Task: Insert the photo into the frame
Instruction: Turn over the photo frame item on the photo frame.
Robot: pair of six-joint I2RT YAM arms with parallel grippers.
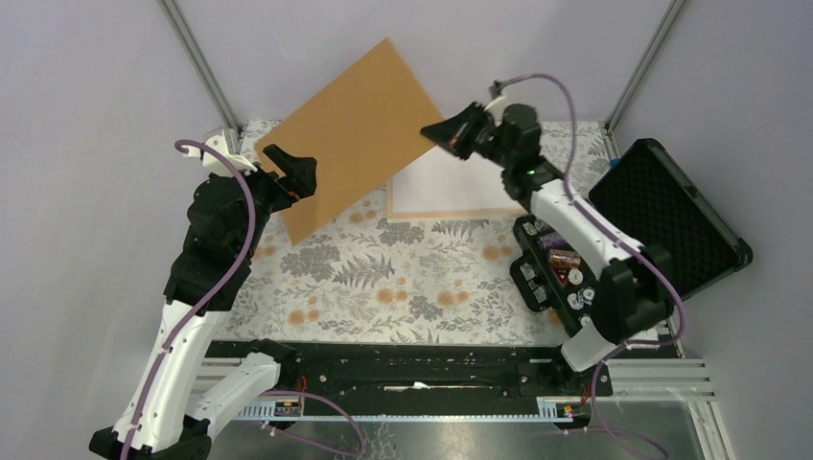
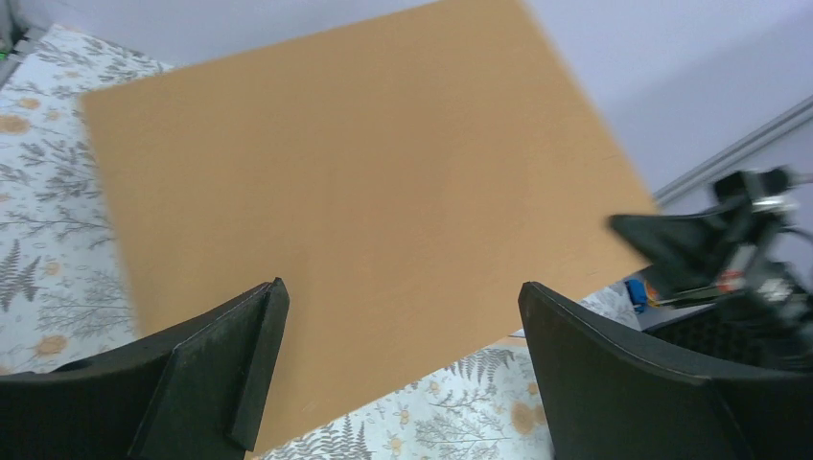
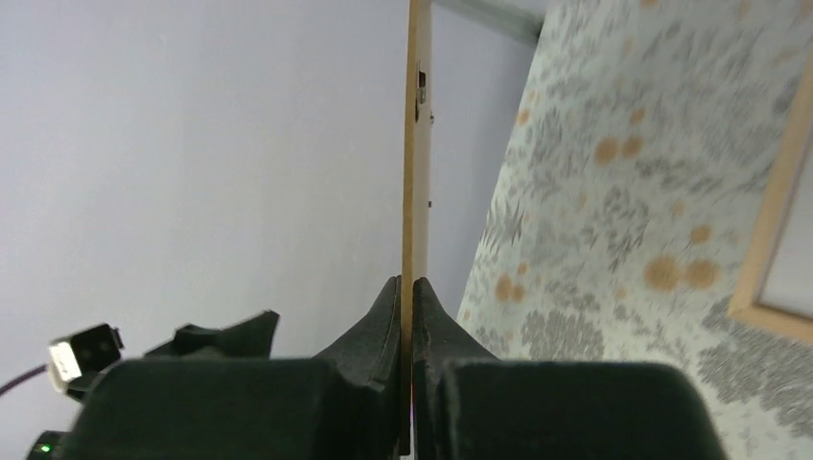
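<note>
The frame's backing board shows its plain brown side. It hangs tilted in the air over the back of the table. My right gripper [image 1: 451, 129] is shut on its right corner; in the right wrist view the board [image 3: 417, 144] stands edge-on between the closed fingers of that gripper [image 3: 407, 287]. My left gripper [image 1: 292, 172] is open at the board's lower left edge. In the left wrist view the board [image 2: 364, 163] fills the space ahead of that gripper [image 2: 403, 292], with the jaws wide apart. The light wood frame [image 1: 460, 192] lies flat on the table under the right arm, and its corner shows in the right wrist view [image 3: 777, 220].
An open black foam-lined case [image 1: 671, 216] sits at the right edge. A black tray of small parts [image 1: 556, 268] lies next to the right arm. A floral cloth [image 1: 403, 278] covers the table. Metal posts stand at the back corners.
</note>
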